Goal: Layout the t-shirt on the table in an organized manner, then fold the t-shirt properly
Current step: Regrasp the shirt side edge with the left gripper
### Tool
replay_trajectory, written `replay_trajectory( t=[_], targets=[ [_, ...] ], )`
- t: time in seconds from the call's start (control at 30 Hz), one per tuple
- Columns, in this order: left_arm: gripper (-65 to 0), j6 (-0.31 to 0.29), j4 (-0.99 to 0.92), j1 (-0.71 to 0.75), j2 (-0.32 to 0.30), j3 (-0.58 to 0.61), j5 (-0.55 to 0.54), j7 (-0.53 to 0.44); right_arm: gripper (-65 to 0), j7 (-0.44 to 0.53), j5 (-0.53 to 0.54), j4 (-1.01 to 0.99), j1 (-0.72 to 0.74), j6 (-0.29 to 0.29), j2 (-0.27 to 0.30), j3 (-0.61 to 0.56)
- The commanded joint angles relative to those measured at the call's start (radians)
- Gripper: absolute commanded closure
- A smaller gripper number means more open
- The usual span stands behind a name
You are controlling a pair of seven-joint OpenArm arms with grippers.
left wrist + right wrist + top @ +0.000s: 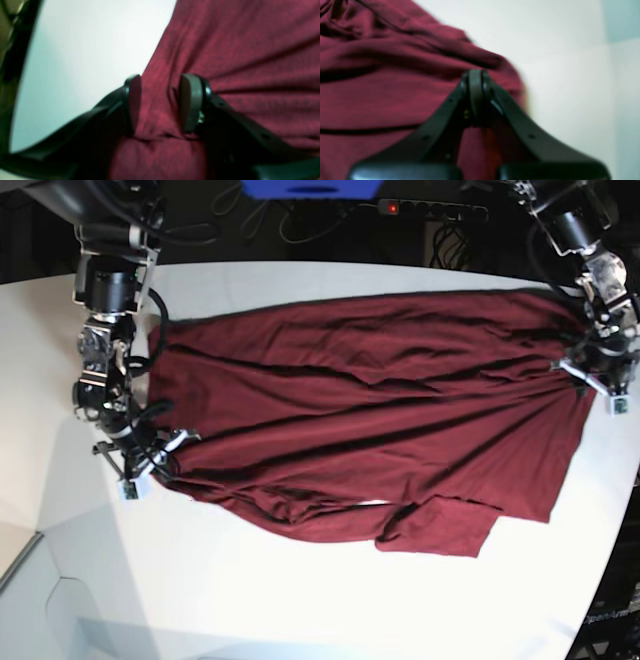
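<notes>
stage: we are mid-layout | shirt (360,420): spread across table (300,600), wrinkled, lower edge bunched | left claw (160,105): part open, shirt fold between pads | right claw (476,95): closed at shirt's opposite edge, grip unclear | left: smoothing, all folds

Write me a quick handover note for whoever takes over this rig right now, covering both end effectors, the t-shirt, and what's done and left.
Left end effector: part open, with a bunched fold of the t-shirt between its pads.
Right end effector: shut at the shirt's opposite edge; whether cloth is pinched is unclear.
T-shirt: stretched lengthwise across the white table between the two arms, mostly spread, with wrinkles and a turned-over flap along the near edge.
Done: rough layout.
Left: flatten wrinkles and flap, then all folding.
</notes>
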Motion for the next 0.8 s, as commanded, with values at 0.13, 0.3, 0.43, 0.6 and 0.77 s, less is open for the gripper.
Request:
replay_trajectory(
  t=[0.13,0.3,0.43,0.6,0.77],
  targets=[
    [-25.4,0.002,0.127,-0.014,-0.013,0.002,-0.004,-0.012,0.0,0.024,0.014,0.018,0.01,0.004,0.008,0.001],
    [-25.5,0.002,0.194,-0.09,0.039,0.005,0.001,-0.009,0.0,0.022,0.014,0.041,0.007,0.004,0.007,0.001],
    [-25.5,0.002,0.183,-0.161,0.065,0.034,0.004,-0.009,0.0,0.022,0.014,0.106,-0.021,0.004,-0.004,0.001],
    [-25.3,0.011,0.042,-0.232,0.069,0.134,0.006,-0.015,0.0,0.021,0.014,0.119,-0.018,0.004,-0.027,-0.012],
    [-25.3,0.011,-0.151,-0.353,0.059,0.154,0.006,-0.018,0.0,0.021,0.014,0.118,-0.018,0.004,-0.027,-0.113]
  ],
)
